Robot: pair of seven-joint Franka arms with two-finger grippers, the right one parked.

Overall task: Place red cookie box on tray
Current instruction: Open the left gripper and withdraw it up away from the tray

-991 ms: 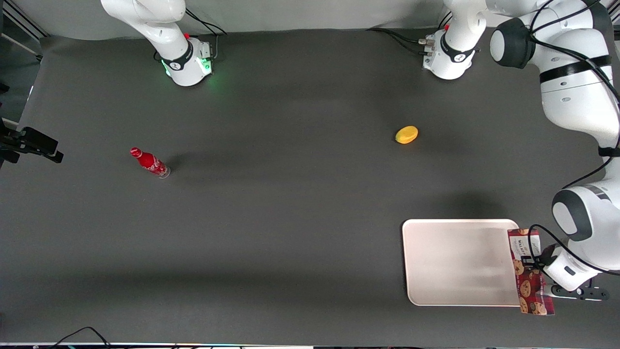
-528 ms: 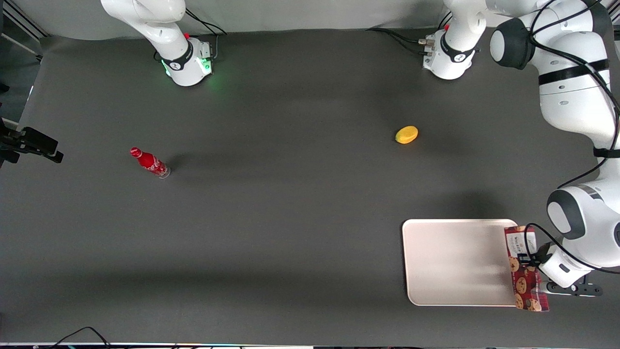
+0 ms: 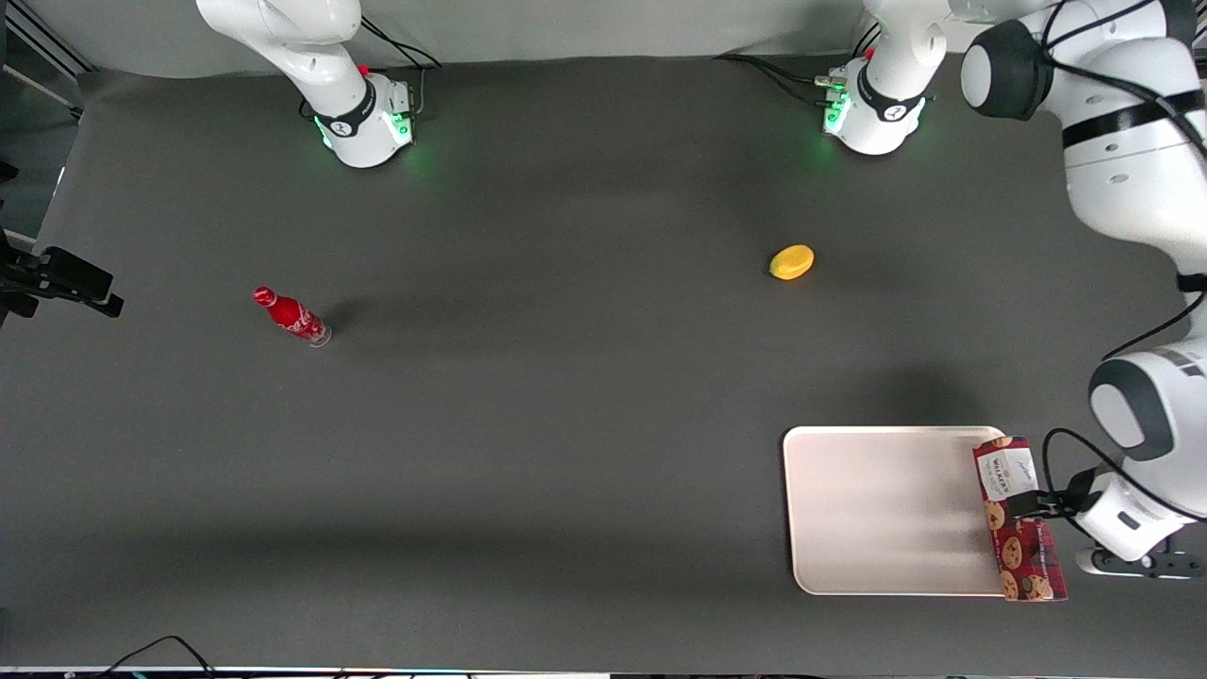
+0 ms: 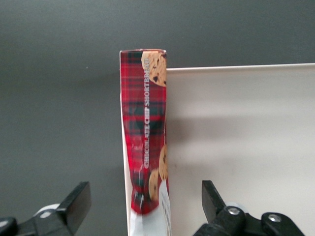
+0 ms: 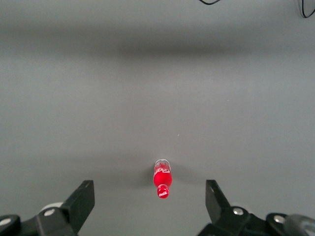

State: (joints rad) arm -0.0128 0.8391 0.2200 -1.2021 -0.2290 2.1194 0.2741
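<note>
The red cookie box (image 3: 1016, 518) sits on its narrow side along the tray (image 3: 886, 509) edge, half overhanging the bench (image 3: 566, 424). The end effector (image 4: 142, 209) is wide open around it, gripping nothing, so the drop looks done, barely.

Front camera high overhead, whole table; left wrist camera close above tray (image 4: 246, 123) edge.

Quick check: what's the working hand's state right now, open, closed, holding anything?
Left hand: open, fingers apart either side of the red cookie box at the tray edge.

Dark grey table (image 3: 566, 424), cream tray (image 3: 877, 509), red bottle (image 3: 292, 317), yellow object (image 3: 791, 262), tool (image 3: 1037, 502) above tray's edge
</note>
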